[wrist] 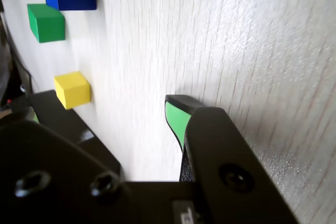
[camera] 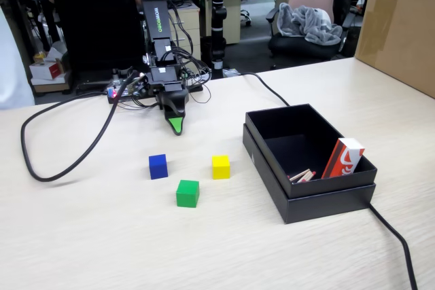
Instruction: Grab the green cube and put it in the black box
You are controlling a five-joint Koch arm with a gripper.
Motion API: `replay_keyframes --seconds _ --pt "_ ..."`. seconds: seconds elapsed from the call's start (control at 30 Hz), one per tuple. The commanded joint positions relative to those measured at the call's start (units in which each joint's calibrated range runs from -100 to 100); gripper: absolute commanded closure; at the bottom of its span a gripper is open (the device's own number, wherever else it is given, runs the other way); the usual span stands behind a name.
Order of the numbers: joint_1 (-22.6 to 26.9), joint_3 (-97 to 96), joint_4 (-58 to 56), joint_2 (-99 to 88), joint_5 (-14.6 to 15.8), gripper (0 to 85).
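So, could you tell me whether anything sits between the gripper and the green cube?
Nothing visible does. In the fixed view the gripper hangs behind the green cube, and the path runs through the bare gap between the blue cube and the yellow cube.

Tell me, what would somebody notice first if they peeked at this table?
Three bright cubes on the pale table: the blue cube, the yellow cube, and the green cube nearest the camera. Behind them hangs the green-tipped claw, and to the right in the fixed view sits the black box.
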Motion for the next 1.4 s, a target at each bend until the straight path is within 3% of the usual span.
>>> replay_keyframes --seconds 0.0,0.4,0.57,0.8,1.37 --pt "0.78 0.97 -2.24 1.42 1.66 37.9" --pt "0.88 27.27 -24.62 8.07 7.18 38.3" --pt "1.07 53.01 -41.72 22.88 10.74 38.3" --pt "0.98 81.66 -56.67 48.35 13.24 38.2" --pt "-1.51 117.38 -58.57 97.0 12.99 38.0"
